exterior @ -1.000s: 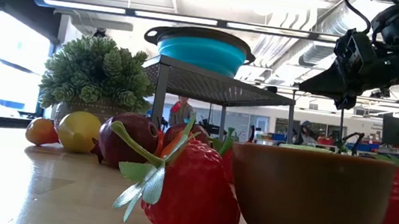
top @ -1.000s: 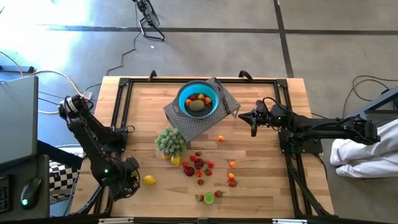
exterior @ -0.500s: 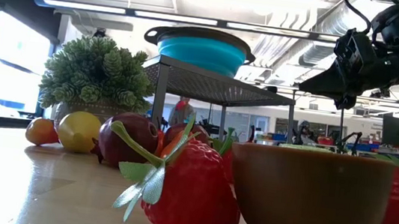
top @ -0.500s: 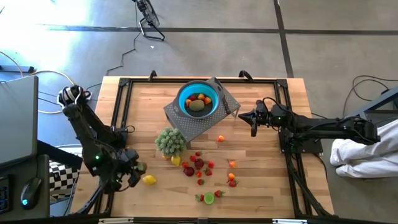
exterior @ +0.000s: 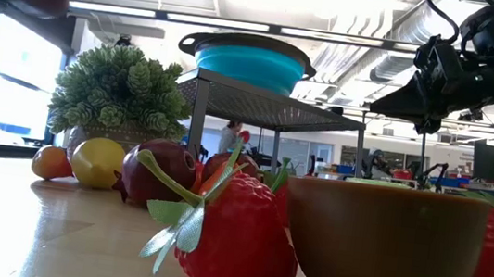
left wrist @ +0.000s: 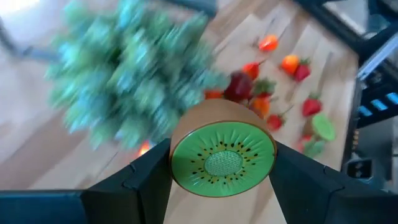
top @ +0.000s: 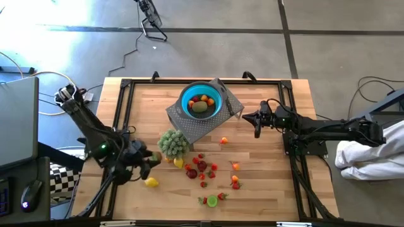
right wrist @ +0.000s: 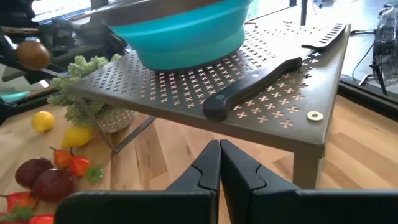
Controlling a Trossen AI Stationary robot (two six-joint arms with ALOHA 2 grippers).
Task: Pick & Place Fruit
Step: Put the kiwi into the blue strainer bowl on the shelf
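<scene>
My left gripper (top: 150, 159) is above the table's near-left part, beside the potted plant (top: 173, 143), and is shut on a kiwi half (left wrist: 222, 157) with a brown skin and a green cut face. My right gripper (top: 255, 121) hovers shut off the right side of the metal rack (top: 189, 129). A blue bowl (top: 202, 101) stands on that rack with some fruit inside. More fruit (top: 202, 167) lies scattered on the wood: strawberries, dark red pieces, a lemon (top: 151, 183) and a lime-green half (top: 212, 201). My left gripper pinches the kiwi half between its two fingers (left wrist: 146, 177), which sit on opposite sides of the brown skin (left wrist: 179, 132). The green cut face looks back at the wrist camera. The piece is lifted clear of the table (right wrist: 32, 54).
A black-handled knife (right wrist: 249, 90) lies on the rack's perforated top beside the bowl. The rack stands on legs with open room under it. Black frame rails (top: 120, 113) run along the table's left, right and far sides. A white-clad person (top: 372, 157) is beyond the right edge.
My left gripper has risen from the table's near-left corner beside the lemon and swung toward the right and far side, up to the potted plant, carrying the kiwi half. The lemon has stayed in place. The right arm has kept still.
</scene>
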